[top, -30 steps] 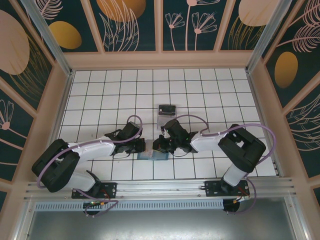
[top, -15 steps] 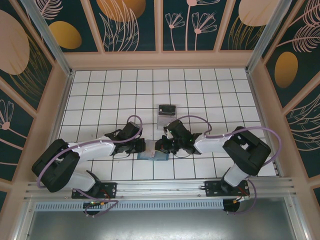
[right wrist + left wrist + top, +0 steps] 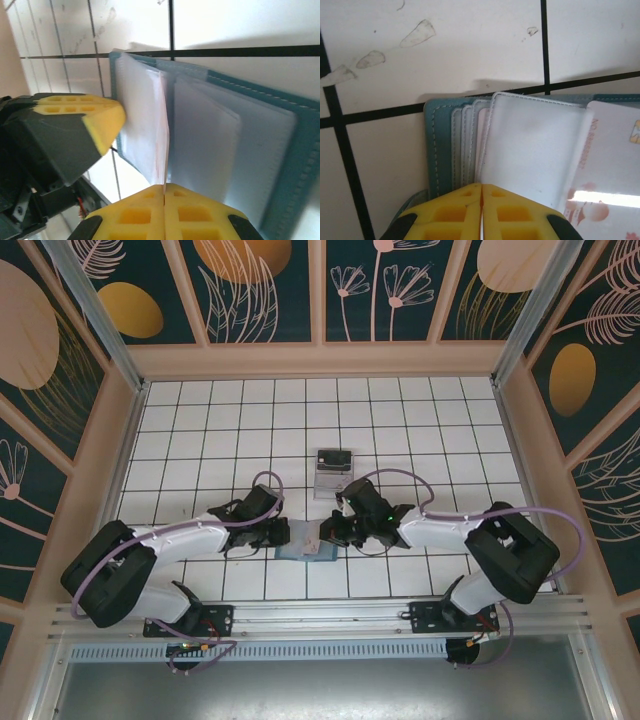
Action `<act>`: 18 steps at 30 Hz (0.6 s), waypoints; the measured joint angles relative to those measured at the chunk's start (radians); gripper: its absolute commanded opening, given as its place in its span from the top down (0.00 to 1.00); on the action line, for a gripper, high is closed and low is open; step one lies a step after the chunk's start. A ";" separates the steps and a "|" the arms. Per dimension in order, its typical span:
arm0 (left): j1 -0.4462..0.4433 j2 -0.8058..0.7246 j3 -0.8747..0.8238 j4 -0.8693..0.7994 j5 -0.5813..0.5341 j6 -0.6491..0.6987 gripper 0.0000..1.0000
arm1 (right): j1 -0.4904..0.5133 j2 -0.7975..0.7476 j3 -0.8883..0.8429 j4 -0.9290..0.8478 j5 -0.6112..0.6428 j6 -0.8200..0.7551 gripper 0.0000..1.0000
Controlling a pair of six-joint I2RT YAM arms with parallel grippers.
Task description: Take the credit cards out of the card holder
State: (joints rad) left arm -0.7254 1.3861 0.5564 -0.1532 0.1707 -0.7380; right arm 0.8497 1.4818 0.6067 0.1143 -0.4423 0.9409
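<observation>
The left gripper point(image 3: 481, 200), nearly closed, rests on the open card holder point(image 3: 438, 145). The right gripper point(image 3: 165, 195) pinches a pale card point(image 3: 163, 130) by its edge.

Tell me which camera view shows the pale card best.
The left wrist view: the pale card faces the camera, chip and print visible. The right wrist view shows it edge-on, pinched in the right gripper. In the top external view it is too small to tell.
</observation>
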 measured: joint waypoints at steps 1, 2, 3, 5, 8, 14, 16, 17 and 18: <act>0.000 -0.005 -0.001 -0.006 0.000 -0.002 0.89 | -0.003 -0.004 0.000 -0.017 0.003 -0.008 0.93; 0.000 -0.012 -0.003 -0.013 0.000 -0.005 0.89 | -0.005 -0.008 0.001 -0.035 0.005 -0.019 0.93; 0.000 -0.019 -0.006 -0.020 0.000 -0.007 0.89 | -0.006 -0.011 0.004 -0.053 0.008 -0.027 0.93; 0.000 -0.030 -0.008 -0.036 0.000 -0.011 0.89 | -0.008 -0.019 0.011 -0.086 0.017 -0.045 0.93; 0.000 -0.041 -0.008 -0.051 -0.003 -0.015 0.89 | -0.013 -0.031 0.032 -0.140 0.034 -0.071 0.94; 0.000 -0.060 -0.008 -0.068 -0.014 -0.016 0.89 | -0.020 -0.060 0.058 -0.230 0.076 -0.118 0.94; 0.000 -0.060 -0.008 -0.069 -0.016 -0.016 0.89 | -0.025 -0.068 0.063 -0.251 0.082 -0.132 0.94; 0.000 -0.060 -0.008 -0.069 -0.018 -0.016 0.88 | -0.028 -0.071 0.068 -0.260 0.085 -0.137 0.94; 0.000 -0.060 -0.008 -0.069 -0.019 -0.016 0.89 | -0.031 -0.073 0.075 -0.270 0.088 -0.147 0.94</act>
State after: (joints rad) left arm -0.7254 1.3258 0.5480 -0.2226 0.1520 -0.7540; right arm 0.8188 1.4086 0.6815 -0.1562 -0.3542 0.7940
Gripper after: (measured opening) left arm 0.114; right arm 0.061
